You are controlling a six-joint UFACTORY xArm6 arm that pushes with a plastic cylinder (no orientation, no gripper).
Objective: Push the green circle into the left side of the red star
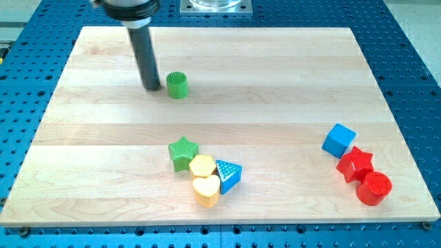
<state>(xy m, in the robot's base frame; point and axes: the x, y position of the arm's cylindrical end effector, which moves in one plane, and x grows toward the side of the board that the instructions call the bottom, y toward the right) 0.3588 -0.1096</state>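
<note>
Standing just left of the green circle (177,85), my tip (151,88) carries no pincer to open or shut; our red star (355,165) lies far right and lower on the worktop (275,83).

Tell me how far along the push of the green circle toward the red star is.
Early stage. Done: my tip is set just at the view's left of the green circle, close beside it, on the side needed to drive it rightward. In hand: starting the push. Left: nearly all the travel, since the red star sits far off at the view's lower right, between the blue cube and the red cylinder.
</note>
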